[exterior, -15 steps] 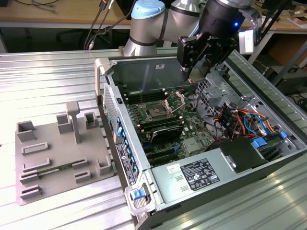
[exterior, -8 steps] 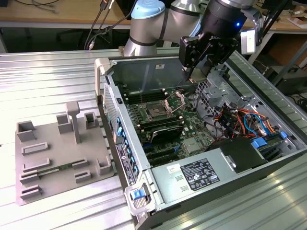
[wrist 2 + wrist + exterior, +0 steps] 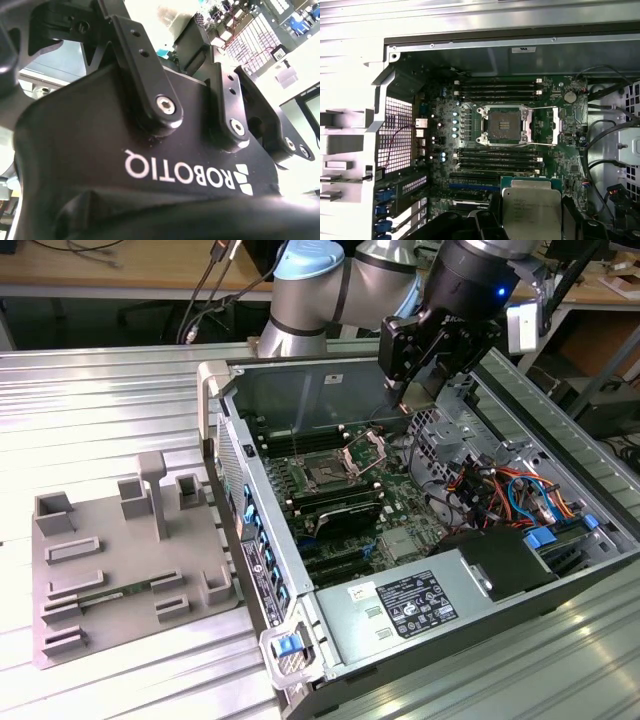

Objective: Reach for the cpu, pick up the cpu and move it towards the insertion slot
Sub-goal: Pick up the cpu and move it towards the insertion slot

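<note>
Closest to the first wrist camera is the cpu (image 3: 531, 212), its silvery lid face-on, with the dark fingers (image 3: 470, 225) of the gripper (image 3: 530, 230) reaching in beside it from about seven o'clock. The chip looks to be carried: it hangs in front of the board rather than lying on it, so I take the claw to be closed down on its edges, narrow enough to pinch the small square. I can't see the actual contact, so that is my reading rather than something plain to the eye.

In the second wrist view the gripper's black body and linkage bars (image 3: 150, 75) are all I can make out of it, and they say nothing more about the hold.

Beyond the chip lies the green motherboard (image 3: 560, 125), and on it the insertion slot (image 3: 502, 124), at roughly eleven o'clock from the cpu and well apart from it. Its metal bracket (image 3: 555, 125) is swung open toward three o'clock, so the dark socket floor is bare.

From the exterior view, the gripper (image 3: 415, 390) hovers inside the open computer case (image 3: 215, 390), with the slot (image 3: 327, 473) down at about seven o'clock from it.

To do this carry well, I'd say keep the chip flat and square to the socket frame, travel above the memory slots (image 3: 500, 87) and the raised bracket, and go slowly; a tilted or slipping chip would be the risk over those pins.
</note>
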You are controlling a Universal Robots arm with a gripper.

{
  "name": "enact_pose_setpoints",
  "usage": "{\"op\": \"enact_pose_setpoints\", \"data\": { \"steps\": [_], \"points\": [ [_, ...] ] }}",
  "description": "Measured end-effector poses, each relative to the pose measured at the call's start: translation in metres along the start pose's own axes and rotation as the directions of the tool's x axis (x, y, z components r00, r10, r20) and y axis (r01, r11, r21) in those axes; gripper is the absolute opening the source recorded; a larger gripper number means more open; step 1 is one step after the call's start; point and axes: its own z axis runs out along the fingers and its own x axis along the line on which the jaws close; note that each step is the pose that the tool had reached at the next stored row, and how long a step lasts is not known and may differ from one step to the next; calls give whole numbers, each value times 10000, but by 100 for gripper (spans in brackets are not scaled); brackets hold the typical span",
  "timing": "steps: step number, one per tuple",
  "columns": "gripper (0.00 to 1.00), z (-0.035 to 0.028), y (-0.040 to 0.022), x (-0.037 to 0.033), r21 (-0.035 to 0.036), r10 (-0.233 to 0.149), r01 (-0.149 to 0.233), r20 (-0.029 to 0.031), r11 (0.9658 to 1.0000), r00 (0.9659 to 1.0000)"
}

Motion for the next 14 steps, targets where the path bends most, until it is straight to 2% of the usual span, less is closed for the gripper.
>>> {"op": "enact_pose_setpoints", "data": {
  "steps": [5, 8, 9, 14],
  "points": [
    [55, 3, 14, -4, -19, -7, 7, 0, 10000, 10000],
    [55, 3, 19, -3, -139, -3, 3, 3, 9999, 10000],
    [55, 4, 19, -3, -160, -4, 4, 3, 9999, 10000],
    [55, 7, 18, -4, -163, -5, 5, 3, 9999, 10000]
  ]
}}
